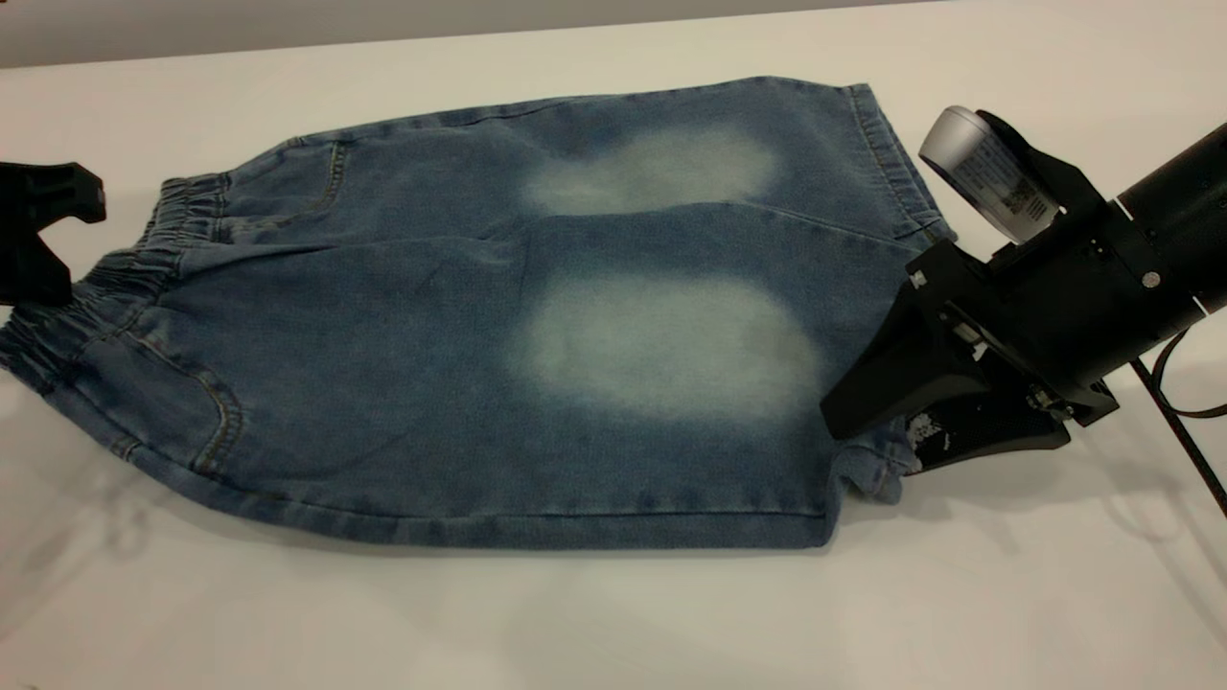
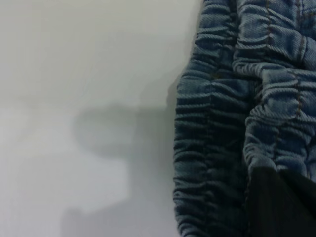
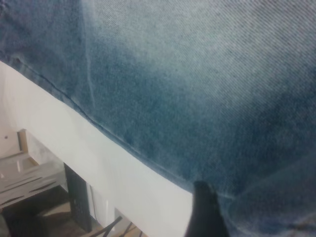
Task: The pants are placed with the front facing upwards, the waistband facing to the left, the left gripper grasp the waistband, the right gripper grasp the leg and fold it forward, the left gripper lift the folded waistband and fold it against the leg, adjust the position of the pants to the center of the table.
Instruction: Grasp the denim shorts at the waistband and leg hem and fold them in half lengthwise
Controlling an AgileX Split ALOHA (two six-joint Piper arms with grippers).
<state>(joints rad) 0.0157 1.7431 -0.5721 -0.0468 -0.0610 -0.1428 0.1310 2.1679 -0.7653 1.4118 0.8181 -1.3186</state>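
Observation:
The blue denim pants (image 1: pixel 431 364) lie on the white table (image 1: pixel 575 613), legs side by side, with two faded patches on top. Their ruched waistband (image 1: pixel 125 259) points left. My left gripper (image 1: pixel 48 235) shows only partly at the left edge, right beside the waistband. In the left wrist view a dark part of it (image 2: pixel 281 207) lies over the gathered waistband (image 2: pixel 212 123). My right gripper (image 1: pixel 848 431) is closing on the leg hem at the pants' right end, where the cloth bunches between its jaws. Its dark finger (image 3: pixel 203 210) shows at the denim's edge.
The table's far edge (image 1: pixel 288 38) runs along the top. A black cable (image 1: pixel 1179 422) hangs behind the right arm. In the right wrist view, furniture (image 3: pixel 39 192) shows beyond the table's edge. White tabletop surrounds the pants in front.

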